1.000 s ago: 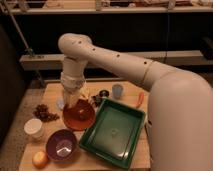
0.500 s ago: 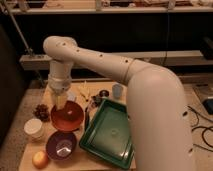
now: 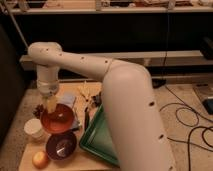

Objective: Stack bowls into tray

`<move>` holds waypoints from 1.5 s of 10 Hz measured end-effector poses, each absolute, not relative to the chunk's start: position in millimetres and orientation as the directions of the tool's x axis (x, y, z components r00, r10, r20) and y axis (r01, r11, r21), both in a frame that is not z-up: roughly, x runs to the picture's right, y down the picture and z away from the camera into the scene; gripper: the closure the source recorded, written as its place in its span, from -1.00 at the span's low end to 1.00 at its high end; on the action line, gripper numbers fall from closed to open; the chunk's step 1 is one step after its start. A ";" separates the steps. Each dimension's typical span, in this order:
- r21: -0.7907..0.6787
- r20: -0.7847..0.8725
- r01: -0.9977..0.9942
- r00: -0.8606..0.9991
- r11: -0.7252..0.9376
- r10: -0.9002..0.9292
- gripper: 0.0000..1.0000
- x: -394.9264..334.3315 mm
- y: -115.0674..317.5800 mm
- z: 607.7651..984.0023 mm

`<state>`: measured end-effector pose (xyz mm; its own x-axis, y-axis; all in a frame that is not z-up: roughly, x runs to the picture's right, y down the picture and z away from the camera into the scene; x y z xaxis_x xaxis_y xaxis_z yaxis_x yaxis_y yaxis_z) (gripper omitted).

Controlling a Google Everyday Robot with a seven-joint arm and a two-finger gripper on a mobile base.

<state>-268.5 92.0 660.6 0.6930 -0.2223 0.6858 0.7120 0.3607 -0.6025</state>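
Dark-green tray (image 3: 96, 134) on the right, half hidden by the arm (image 3: 125, 100). Just left of it, orange-red bowl (image 3: 60, 120), with purple bowl (image 3: 61, 146) nearer the camera. At the orange-red bowl's far-left rim, gripper (image 3: 51, 104), pointing down; gripping or not, cannot tell. Likely calls for a carry into the purple bowl

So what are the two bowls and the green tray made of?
The orange bowl looks like glossy plastic: light glints off its smooth inside. The purple bowl seems the same, with a bright spot in its middle. The green tray is probably plastic too, smooth with a soft sheen. The gripper hangs at the orange bowl's back left rim.
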 end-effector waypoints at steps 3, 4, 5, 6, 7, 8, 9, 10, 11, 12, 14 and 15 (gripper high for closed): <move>-0.623 0.673 0.719 0.694 0.309 -0.257 1.00 -282.8 115.0 680.9; -0.623 0.678 0.724 0.689 0.296 -0.257 1.00 -284.3 122.7 688.0; -0.625 0.682 0.727 0.686 0.284 -0.255 1.00 -282.6 130.7 697.1; -0.625 0.686 0.730 0.682 0.275 -0.254 1.00 -282.1 136.0 701.8; -0.622 0.693 0.738 0.674 0.260 -0.256 1.00 -282.6 144.9 708.2; -0.618 0.703 0.748 0.663 0.240 -0.258 1.00 -283.3 156.3 714.3; -0.616 0.708 0.755 0.656 0.225 -0.262 1.00 -281.7 164.9 718.7; -0.615 0.710 0.758 0.652 0.217 -0.265 1.00 -279.9 168.9 720.1; -0.612 0.714 0.764 0.645 0.204 -0.273 1.00 -277.5 175.2 721.2; -0.613 0.715 0.765 0.643 0.197 -0.274 0.95 -273.3 178.6 723.0; -0.610 0.722 0.770 0.638 0.188 -0.268 0.61 -268.3 183.5 724.9; -0.606 0.726 0.773 0.634 0.188 -0.266 0.36 -268.4 184.3 724.0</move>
